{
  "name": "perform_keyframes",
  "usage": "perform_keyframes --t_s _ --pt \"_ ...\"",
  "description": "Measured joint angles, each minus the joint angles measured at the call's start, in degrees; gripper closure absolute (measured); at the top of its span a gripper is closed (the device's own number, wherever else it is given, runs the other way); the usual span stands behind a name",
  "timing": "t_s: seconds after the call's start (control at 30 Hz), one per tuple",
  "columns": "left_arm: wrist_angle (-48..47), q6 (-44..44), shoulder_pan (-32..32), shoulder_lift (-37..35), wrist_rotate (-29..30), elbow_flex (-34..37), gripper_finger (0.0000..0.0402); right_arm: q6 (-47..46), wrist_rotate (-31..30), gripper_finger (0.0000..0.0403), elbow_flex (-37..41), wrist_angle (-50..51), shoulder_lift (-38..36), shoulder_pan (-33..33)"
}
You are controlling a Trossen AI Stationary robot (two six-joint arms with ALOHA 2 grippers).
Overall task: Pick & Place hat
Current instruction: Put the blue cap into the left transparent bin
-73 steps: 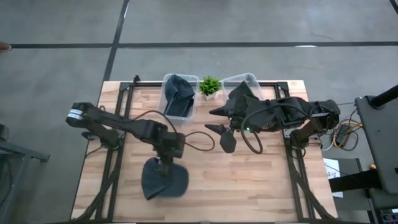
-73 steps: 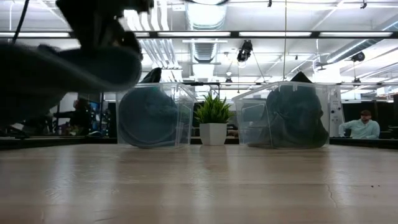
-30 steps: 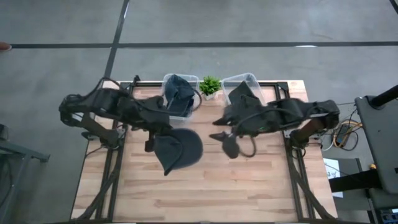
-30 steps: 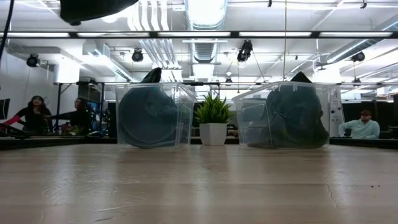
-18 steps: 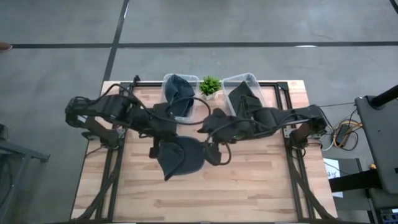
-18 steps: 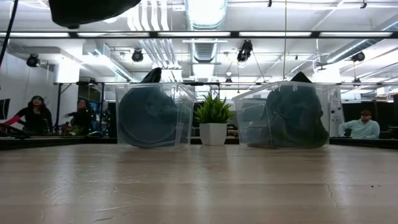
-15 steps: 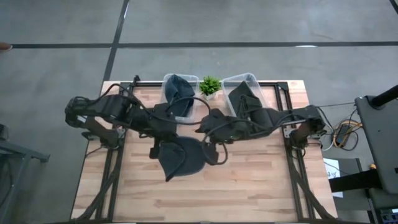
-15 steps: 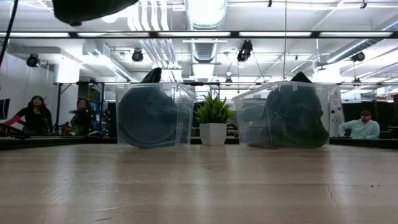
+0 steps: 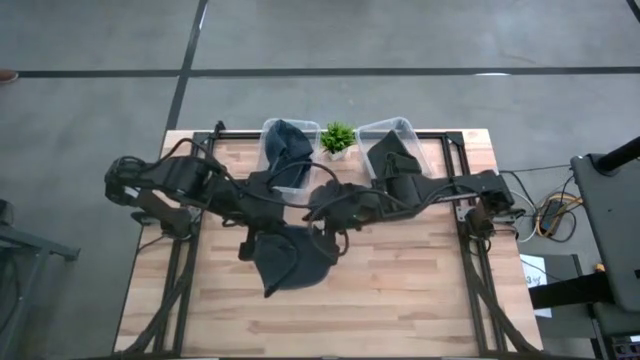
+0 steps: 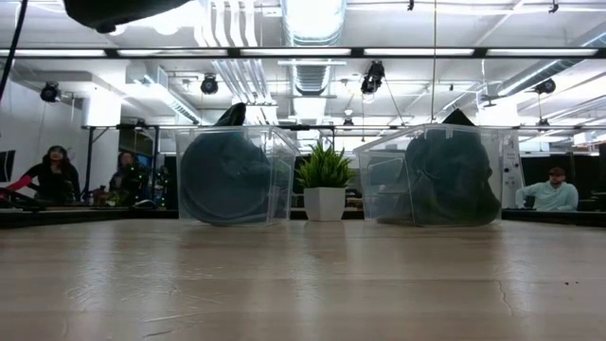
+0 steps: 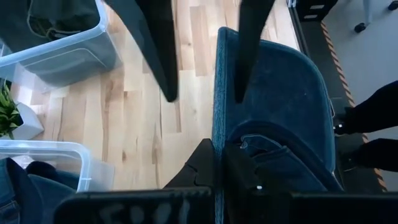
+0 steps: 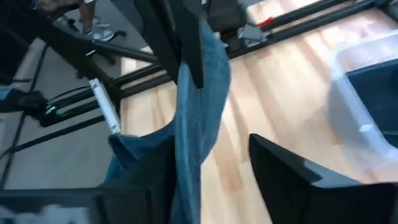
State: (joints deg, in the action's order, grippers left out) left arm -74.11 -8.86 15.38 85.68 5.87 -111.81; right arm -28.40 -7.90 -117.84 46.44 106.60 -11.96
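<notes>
A dark blue denim hat [image 9: 290, 258] hangs in the air over the middle of the table, and its underside shows at the top of the low view [image 10: 114, 9]. My left gripper [image 9: 256, 236] is shut on it [image 11: 217, 158]. My right gripper [image 9: 326, 238] has come in from the right and is open. Its two fingers stand on either side of the hat's free edge [image 11: 217, 68], with the cloth [image 12: 189, 118] between them [image 12: 205, 149]. I cannot tell whether they touch it. My left gripper pinches the hat's edge [image 11: 219, 140] between its two fingers, coming from above and slanting down. The hat is lifted clear of the table and hangs below the fingers. Its flat part [image 11: 273, 81] and hollow crown [image 11: 280, 158] spread to one side.
Two clear plastic bins with more dark hats stand at the table's far edge, one on the left [image 9: 288, 155] [image 10: 232, 175] and one on the right [image 9: 392, 145] [image 10: 440, 175]. A small potted plant [image 9: 337, 138] stands between them. People sit in the room beyond [image 10: 52, 170].
My right gripper has moved toward the table's left, from beside the right bin to the hanging hat, and its open fingers now straddle the hat's edge. The left gripper has kept hold and moved up and slightly toward the far edge. The hat has turned under it.
</notes>
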Motion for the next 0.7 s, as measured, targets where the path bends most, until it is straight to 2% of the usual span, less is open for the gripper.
perform_keyframes --t_s 0.1,0.23,0.27,0.43,0.7 --pt "-0.07 -0.04 0.00 -0.06 0.00 0.00 0.0395 -0.34 3.10 0.0250 0.00 -0.06 0.42 0.35" --pt "-0.03 -0.11 0.00 -0.09 -0.04 0.00 0.0395 0.31 4.04 0.0361 0.00 -0.40 0.46 0.24" --pt "-0.02 -0.21 0.00 -0.10 -0.12 0.00 0.0395 0.57 4.04 0.0376 0.00 -0.34 0.29 0.24" --pt "0.38 -2.99 -0.01 -0.14 0.23 0.00 0.0380 -0.44 3.98 0.0390 0.00 0.13 -0.13 0.26" --pt "0.26 -8.20 0.01 -0.66 6.41 0.00 0.0289 -1.35 3.60 0.0392 0.00 0.52 -0.41 0.27"
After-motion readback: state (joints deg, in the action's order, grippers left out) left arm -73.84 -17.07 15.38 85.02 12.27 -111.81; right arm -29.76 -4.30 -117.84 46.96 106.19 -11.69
